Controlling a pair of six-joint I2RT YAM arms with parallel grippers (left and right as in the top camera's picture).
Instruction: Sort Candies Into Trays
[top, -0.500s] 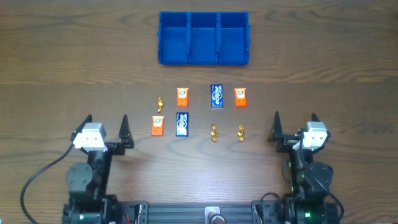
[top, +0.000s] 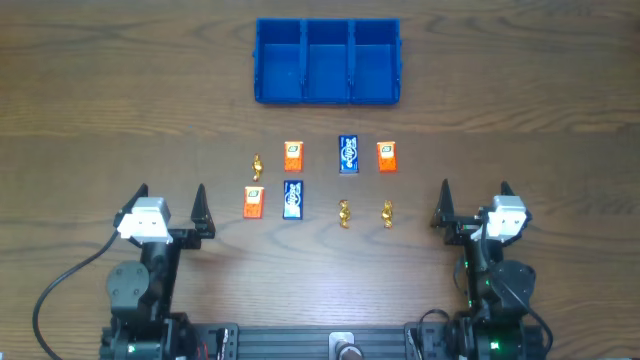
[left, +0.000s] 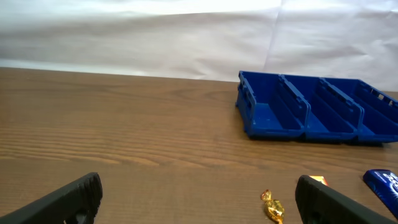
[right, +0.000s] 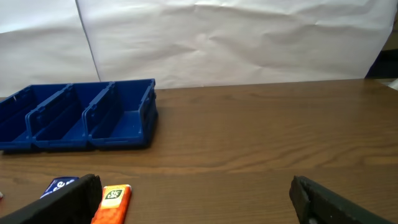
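Orange candy (left: 318, 180) — mostly hidden behind the left end effector (left: 199, 182).

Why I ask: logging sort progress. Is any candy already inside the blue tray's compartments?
No, all three compartments of the blue tray are bare; the candies lie on the table in front of it.

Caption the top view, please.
Eight candies lie between an empty blue tray and the open left gripper and right gripper.

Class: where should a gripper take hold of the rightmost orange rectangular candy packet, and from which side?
Probably from straight above, right gripper closing across the long edges of the orange rectangular candy packet at mid-length: it lies flat, its narrow width easiest to span.
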